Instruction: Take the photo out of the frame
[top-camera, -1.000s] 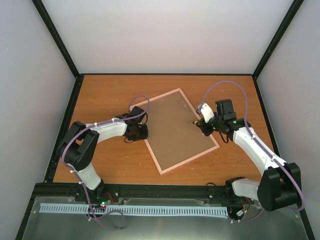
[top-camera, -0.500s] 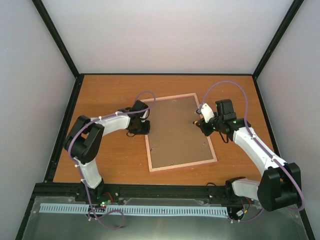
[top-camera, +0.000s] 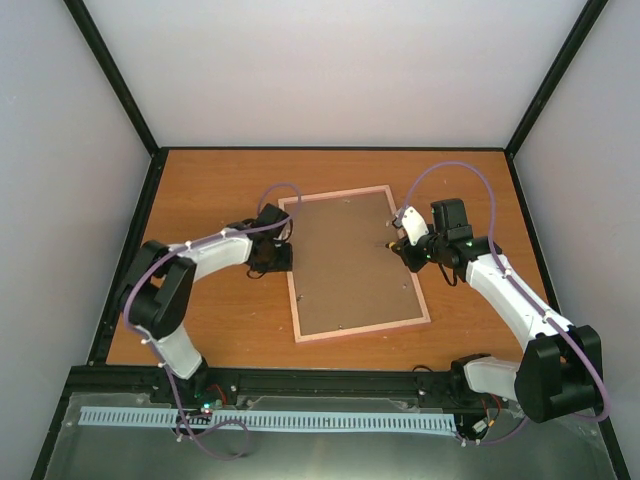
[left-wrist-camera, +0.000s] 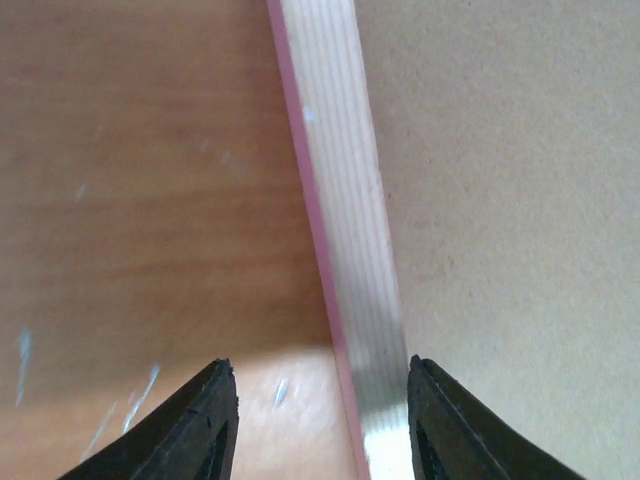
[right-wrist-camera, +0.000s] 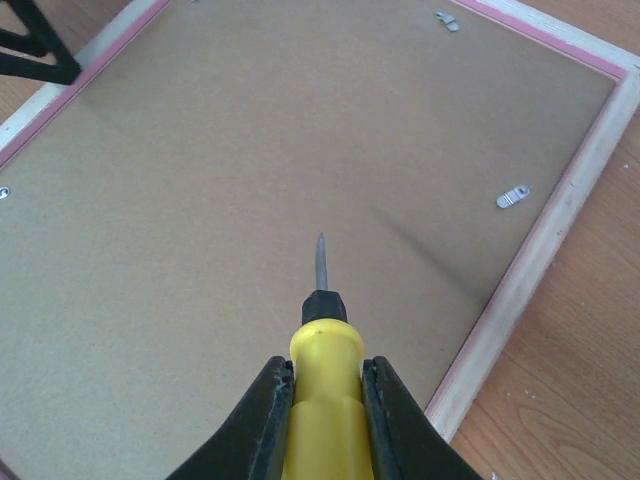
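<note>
The pink frame (top-camera: 362, 331) lies face down on the table, with the brown backing board (top-camera: 350, 265) filling it. The photo is hidden under the board. My left gripper (top-camera: 283, 256) is open at the frame's left edge. In the left wrist view the gripper (left-wrist-camera: 320, 366) straddles the pale pink rail (left-wrist-camera: 345, 200), one finger over the table and one over the board (left-wrist-camera: 500, 200). My right gripper (right-wrist-camera: 327, 365) is shut on a yellow screwdriver (right-wrist-camera: 325, 390), its tip just above the board (right-wrist-camera: 250, 150) near the frame's right rail (right-wrist-camera: 530, 270).
Small metal retaining clips (right-wrist-camera: 512, 196) sit along the board's right side, with another (right-wrist-camera: 446, 20) at the far end. Bare orange wood table (top-camera: 210, 190) surrounds the frame. Black posts and grey walls enclose the table.
The frame has turned clockwise from a diagonal lie to nearly square with the table, and my left gripper has moved with its left edge. The right arm has stayed still.
</note>
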